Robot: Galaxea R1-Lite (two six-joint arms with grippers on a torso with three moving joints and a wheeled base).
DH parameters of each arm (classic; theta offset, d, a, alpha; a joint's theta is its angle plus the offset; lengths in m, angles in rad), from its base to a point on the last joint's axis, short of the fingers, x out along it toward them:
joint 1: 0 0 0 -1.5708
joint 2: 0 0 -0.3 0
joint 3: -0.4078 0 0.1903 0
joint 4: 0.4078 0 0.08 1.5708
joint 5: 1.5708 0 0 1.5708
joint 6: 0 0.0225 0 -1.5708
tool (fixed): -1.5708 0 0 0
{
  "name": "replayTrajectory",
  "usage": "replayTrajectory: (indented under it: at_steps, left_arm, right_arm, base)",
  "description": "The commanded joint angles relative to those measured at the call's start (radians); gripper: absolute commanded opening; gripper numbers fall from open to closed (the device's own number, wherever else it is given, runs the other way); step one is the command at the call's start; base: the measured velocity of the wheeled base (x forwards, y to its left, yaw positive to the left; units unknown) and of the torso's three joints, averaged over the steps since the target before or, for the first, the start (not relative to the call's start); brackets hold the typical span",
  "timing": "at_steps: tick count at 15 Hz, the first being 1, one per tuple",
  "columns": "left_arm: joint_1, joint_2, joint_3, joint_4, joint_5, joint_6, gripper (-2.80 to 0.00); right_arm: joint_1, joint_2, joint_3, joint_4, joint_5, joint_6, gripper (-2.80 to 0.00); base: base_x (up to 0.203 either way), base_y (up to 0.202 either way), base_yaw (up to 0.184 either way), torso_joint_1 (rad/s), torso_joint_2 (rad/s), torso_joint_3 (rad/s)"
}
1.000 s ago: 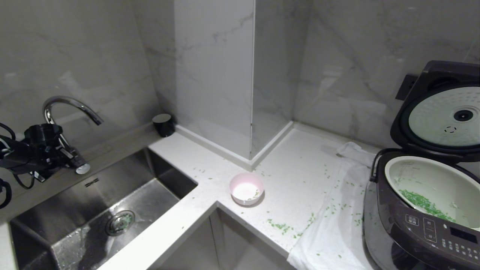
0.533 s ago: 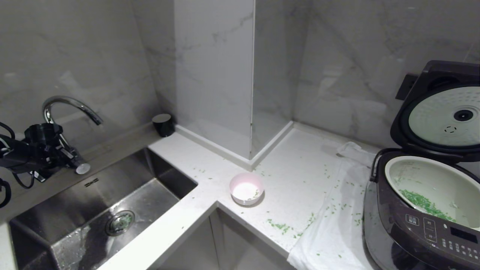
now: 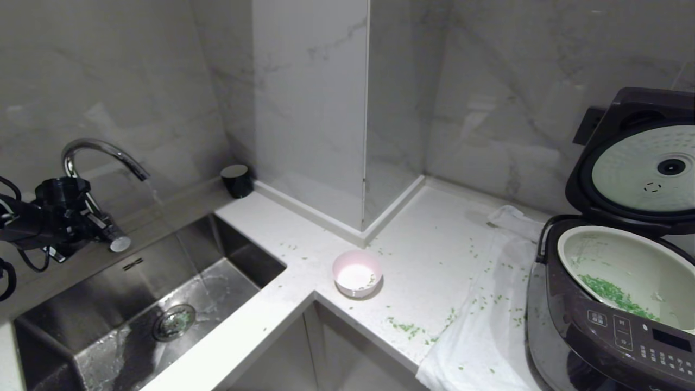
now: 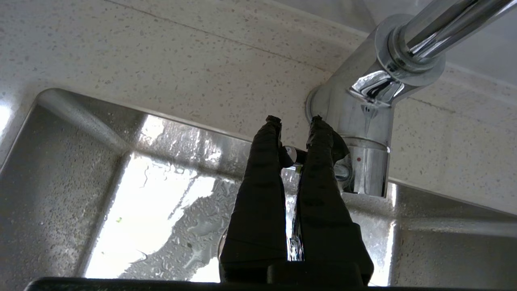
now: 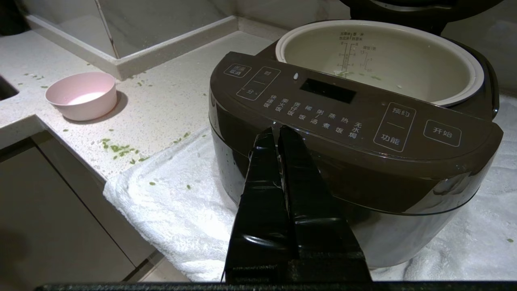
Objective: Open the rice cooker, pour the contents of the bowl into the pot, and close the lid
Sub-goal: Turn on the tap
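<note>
I am the robot, looking down at a white kitchen counter (image 3: 434, 255) that wraps around a steel sink (image 3: 136, 304). My left gripper (image 4: 294, 121) reaches to the base of the chrome tap (image 3: 100, 152) at the far left, its two black fingers clenched on the tap's small lever (image 4: 293, 154). A thin stream of water (image 3: 184, 244) falls from the spout into the sink.

My right gripper (image 5: 275, 131) hangs just in front of the rice cooker (image 3: 608, 326), fingers pressed together and grasping nothing.

The rice cooker stands on a white towel (image 3: 478, 336) at the right end of the counter. Its lid (image 3: 635, 163) stands raised, showing the round dimpled inner plate. The pale inner pot (image 3: 640, 266) holds a heap of green chopped bits (image 3: 613, 296). More green bits lie scattered on the counter and towel.

The small pink bowl (image 3: 357, 273) sits upright near the counter's inner corner, between sink and cooker, nearly empty. A small dark cup (image 3: 236, 180) stands by the back wall.
</note>
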Motion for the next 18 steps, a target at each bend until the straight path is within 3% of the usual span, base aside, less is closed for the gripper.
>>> replayTrajectory:
  at_steps: [1,5,6,18]
  left_arm:
    - [0.001,0.004,-0.005,-0.004,0.003,-0.004,-2.8]
    - [0.0,-0.002,0.002,-0.001,0.004,-0.001,-2.8]
    - [-0.002,0.0,-0.003,0.007,0.006,0.004,0.0]
    - [0.0,-0.059,0.039,0.017,0.001,-0.015,0.0]
  right_arm:
    - [0.0,0.001,0.0,0.0,0.001,0.0,-2.8]
    - [0.0,0.001,0.0,0.0,0.001,0.0,-2.8]
    - [0.0,0.001,0.0,0.0,0.001,0.0,-2.8]
    - [0.0,0.001,0.0,0.0,0.001,0.0,-2.8]
  base:
    - [0.0,0.0,0.0,0.0,0.0,0.0]
    - [0.0,0.0,0.0,0.0,0.0,0.0]
    - [0.0,0.0,0.0,0.0,0.0,0.0]
    - [0.0,0.0,0.0,0.0,0.0,0.0]
